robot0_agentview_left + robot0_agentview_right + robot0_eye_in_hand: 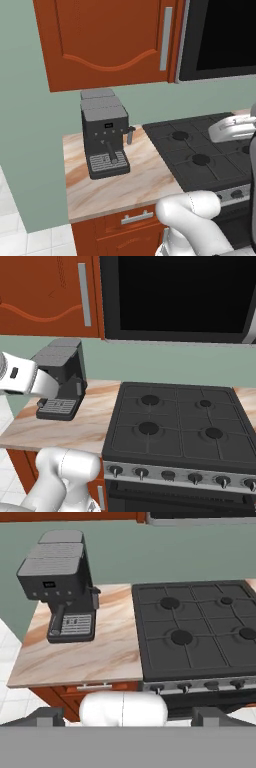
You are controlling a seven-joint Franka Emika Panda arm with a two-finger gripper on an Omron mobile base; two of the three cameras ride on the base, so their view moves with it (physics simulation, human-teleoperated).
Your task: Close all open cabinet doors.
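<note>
A reddish-brown cabinet door [110,40] with a raised curved panel and a long grey bar handle [166,38] hangs on the wall above the counter. It looks flush with its cabinet box. The same cabinet door [47,293] sits at the top left of the right base view, beside the microwave. In the hand view only a thin strip of the cabinet's underside [70,516] shows along the top. My gripper [130,718] is pulled back from the counter and well below the door, open, its two fingertips [46,717] far apart with nothing between them.
A dark grey coffee machine [104,135] stands on the marble counter [145,175] left of the black stove [175,421]. The black microwave [175,296] hangs above the stove. Drawer fronts [135,220] sit under the counter. My white arm [22,378] crosses in front of the coffee machine.
</note>
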